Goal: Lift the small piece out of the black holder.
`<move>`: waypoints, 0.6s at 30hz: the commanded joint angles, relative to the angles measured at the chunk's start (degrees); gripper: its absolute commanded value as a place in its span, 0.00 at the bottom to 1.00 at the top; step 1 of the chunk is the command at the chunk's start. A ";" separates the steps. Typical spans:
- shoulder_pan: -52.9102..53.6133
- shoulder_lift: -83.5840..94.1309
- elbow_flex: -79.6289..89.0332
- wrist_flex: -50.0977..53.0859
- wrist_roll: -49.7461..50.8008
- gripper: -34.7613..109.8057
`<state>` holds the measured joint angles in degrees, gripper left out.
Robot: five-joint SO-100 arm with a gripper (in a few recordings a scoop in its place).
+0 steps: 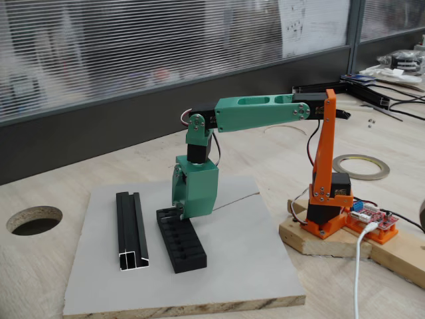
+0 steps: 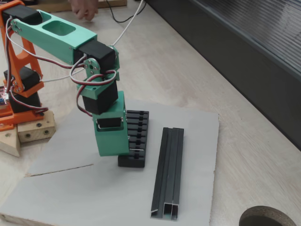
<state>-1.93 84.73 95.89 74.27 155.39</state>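
The black holder (image 1: pixel 187 247) (image 2: pixel 139 123), a slotted block, lies on a grey board (image 1: pixel 246 252) (image 2: pixel 70 188). My green gripper (image 1: pixel 179 212) (image 2: pixel 133 153) points straight down onto one end of it: the far end in one fixed view, the near end in the other. Its fingertips are down at the holder's top, hidden by the green gripper body, so how the jaws stand does not show. The small piece is hidden from me at the gripper tip.
A longer black channel rail (image 1: pixel 133 229) (image 2: pixel 168 174) lies beside the holder on the board. The orange arm base (image 1: pixel 325 199) sits on a wooden block (image 1: pixel 312 239). There is a round hole (image 1: pixel 33 219) in the table, a tape roll (image 1: pixel 362 166) and a person's hand (image 2: pixel 84 9).
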 commanded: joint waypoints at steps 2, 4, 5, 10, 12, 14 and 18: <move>-0.44 1.14 -0.18 0.35 0.26 0.40; -0.44 1.14 -0.44 -0.26 0.26 0.35; -0.44 1.14 -0.53 -0.35 0.26 0.33; -0.35 1.41 -0.62 -0.35 0.26 0.27; -0.35 1.41 -0.62 -0.35 0.26 0.27; -0.35 1.49 -0.62 -0.35 0.26 0.27; -0.35 1.49 -0.62 -0.35 0.26 0.27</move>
<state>-1.93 84.73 95.80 73.56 155.57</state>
